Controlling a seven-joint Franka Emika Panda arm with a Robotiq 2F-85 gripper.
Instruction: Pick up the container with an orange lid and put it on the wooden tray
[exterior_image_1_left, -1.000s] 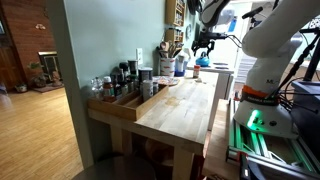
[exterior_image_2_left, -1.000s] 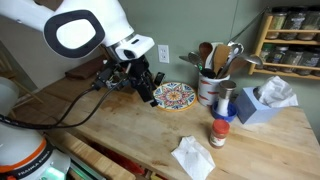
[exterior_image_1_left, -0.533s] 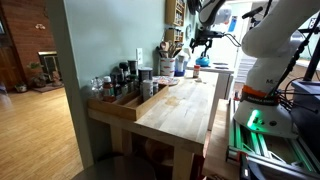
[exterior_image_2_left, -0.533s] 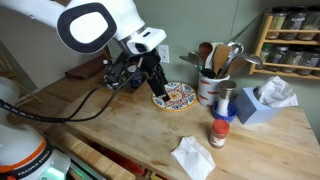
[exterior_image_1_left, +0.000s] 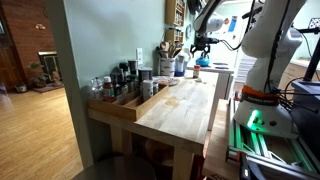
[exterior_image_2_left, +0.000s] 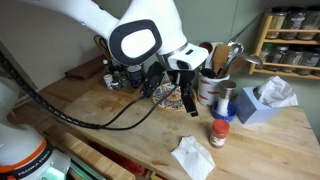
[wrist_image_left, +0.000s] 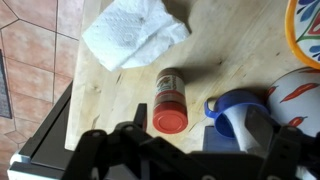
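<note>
The container with an orange lid (exterior_image_2_left: 219, 131) stands upright on the wooden table, a small spice jar with a red-orange cap. In the wrist view it (wrist_image_left: 170, 100) sits just ahead of my gripper (wrist_image_left: 185, 150), between the dark fingers. My gripper (exterior_image_2_left: 189, 101) is open and empty, hovering above the table a little way from the jar; it also shows in an exterior view (exterior_image_1_left: 201, 47). The wooden tray (exterior_image_1_left: 122, 106) lies along the table's far edge, full of bottles.
A blue mug (wrist_image_left: 232, 108), a painted utensil crock (exterior_image_2_left: 210, 85) and a blue tissue box (exterior_image_2_left: 258, 105) stand close to the jar. A crumpled paper towel (exterior_image_2_left: 190, 157) lies near the front edge. A patterned plate (exterior_image_2_left: 172, 95) lies under my arm.
My arm has swung across the table from beside the patterned plate toward the crock and the orange-lidded jar. The gripper stays open. Nothing on the table has moved.
</note>
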